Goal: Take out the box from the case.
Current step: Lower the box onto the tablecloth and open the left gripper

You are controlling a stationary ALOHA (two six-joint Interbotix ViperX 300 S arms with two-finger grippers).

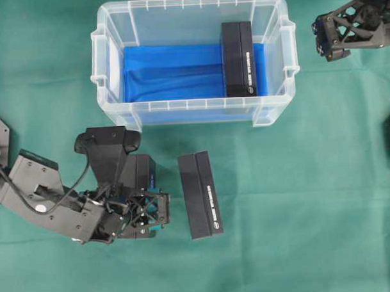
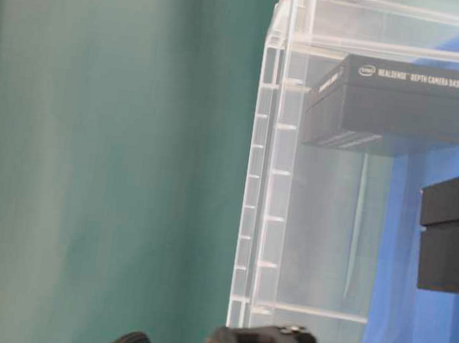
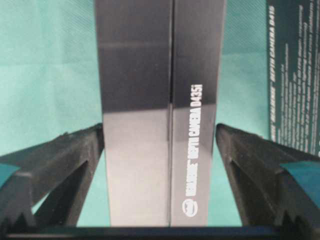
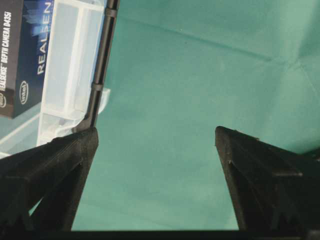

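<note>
Lower left of frame: matte black box [image 3: 160, 115] between parted left pincer [image 3: 160, 150]; translucent case [image 1: 109, 66]; right pincer [image 4: 156, 150] apart.

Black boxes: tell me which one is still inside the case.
The black box at the right end of the case, on the blue cloth. The other two lie outside on the green table cloth, by the left gripper.

The case [image 1: 109, 72] is translucent, glossy clear plastic, lined with smooth blue cloth [image 1: 167, 73]. At its three o'clock end, a matt black cardboard box [image 1: 237, 58]. The green tablecloth [image 1: 312, 212] looks finely woven, creased.
</note>
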